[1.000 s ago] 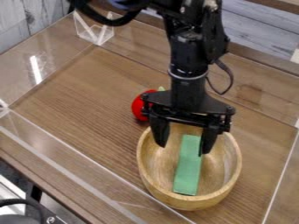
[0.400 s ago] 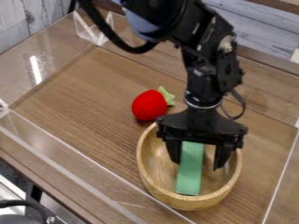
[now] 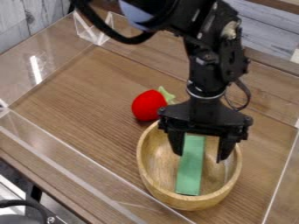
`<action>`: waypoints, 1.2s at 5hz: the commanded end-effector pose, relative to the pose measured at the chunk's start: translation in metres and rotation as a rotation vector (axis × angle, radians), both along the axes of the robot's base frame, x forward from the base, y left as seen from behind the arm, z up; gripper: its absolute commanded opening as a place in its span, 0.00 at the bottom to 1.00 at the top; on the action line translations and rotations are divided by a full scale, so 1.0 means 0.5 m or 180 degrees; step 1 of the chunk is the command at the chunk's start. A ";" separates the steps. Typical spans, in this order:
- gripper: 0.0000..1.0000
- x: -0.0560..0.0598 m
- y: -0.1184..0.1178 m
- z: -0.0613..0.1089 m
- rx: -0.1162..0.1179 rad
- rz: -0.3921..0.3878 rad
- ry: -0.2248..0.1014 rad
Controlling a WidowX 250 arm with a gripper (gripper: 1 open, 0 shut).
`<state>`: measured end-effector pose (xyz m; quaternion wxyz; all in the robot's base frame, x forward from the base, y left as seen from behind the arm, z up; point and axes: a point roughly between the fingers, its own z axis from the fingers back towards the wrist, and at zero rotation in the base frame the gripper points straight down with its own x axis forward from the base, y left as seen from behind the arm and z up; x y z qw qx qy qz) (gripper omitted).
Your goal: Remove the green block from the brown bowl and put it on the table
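The green block (image 3: 191, 169) lies flat inside the brown bowl (image 3: 156, 179), its long side running from the bowl's far rim toward the front. The bowl sits on the table (image 3: 82, 96) near the front right. My gripper (image 3: 202, 149) hangs straight down over the bowl, open. One dark finger (image 3: 176, 145) stands left of the block's upper end and the other to its right. The fingertips reach into the bowl beside the block without closing on it.
A red strawberry-shaped toy (image 3: 149, 104) rests on the table just behind the bowl's left rim. Clear acrylic walls (image 3: 47, 52) ring the tabletop, with one running close along the front left. The black arm (image 3: 198, 44) rises over the bowl.
The arm has shifted right and slightly forward, uncovering the red toy. The open fingers now straddle the block a little further right than before.
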<state>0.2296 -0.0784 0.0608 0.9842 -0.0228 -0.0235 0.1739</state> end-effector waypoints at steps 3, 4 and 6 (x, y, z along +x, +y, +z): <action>1.00 0.004 -0.015 0.051 0.0023 -0.0125 -0.0206; 1.00 0.002 -0.011 0.057 0.0045 -0.0166 -0.0189; 1.00 -0.002 0.019 0.063 0.0071 0.0065 -0.0135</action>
